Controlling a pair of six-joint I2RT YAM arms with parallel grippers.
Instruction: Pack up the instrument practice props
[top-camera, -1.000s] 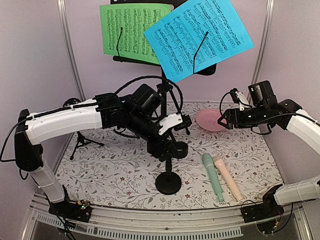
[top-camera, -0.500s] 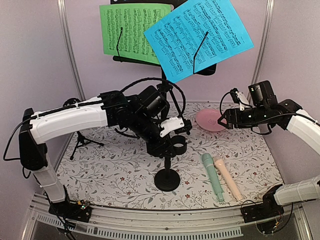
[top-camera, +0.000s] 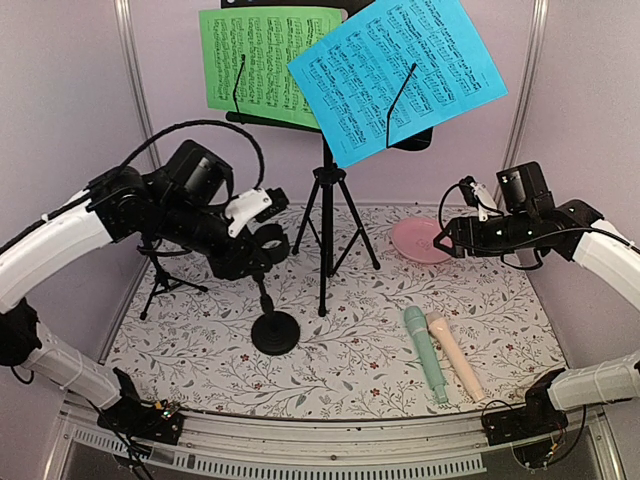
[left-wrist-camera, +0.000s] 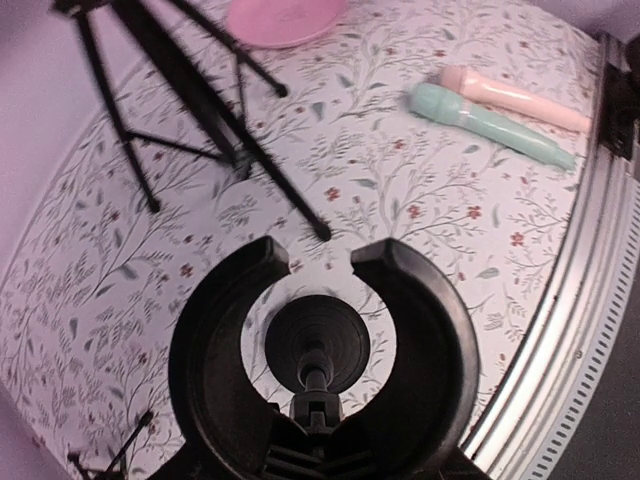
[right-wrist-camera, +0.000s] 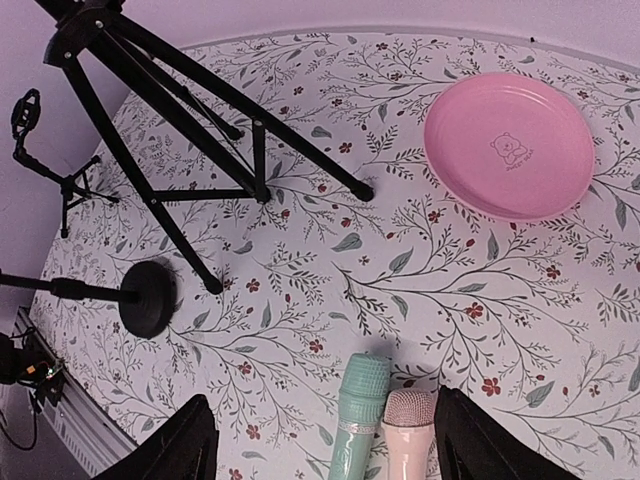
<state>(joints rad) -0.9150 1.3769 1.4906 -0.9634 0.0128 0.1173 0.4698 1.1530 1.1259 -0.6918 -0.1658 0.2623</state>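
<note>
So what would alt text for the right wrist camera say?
The open right gripper hovers over a mint-green microphone and a pink microphone, side by side on floral cloth. Pink dish upper right, black tripod upper left.

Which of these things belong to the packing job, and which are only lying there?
To pack: green mic, pink mic, green page, blue page, music stand, round-base mic stand, small tripod mic stand.
Just lying about: pink dish.

A round pink dish (top-camera: 420, 240), printed with a small bear, lay on the floral table cover (top-camera: 200, 340) near its far right corner. A ribbed metal rail (top-camera: 300, 455) ran along the cover's near edge, and pale lilac walls (top-camera: 70, 100) rose around it.
</note>
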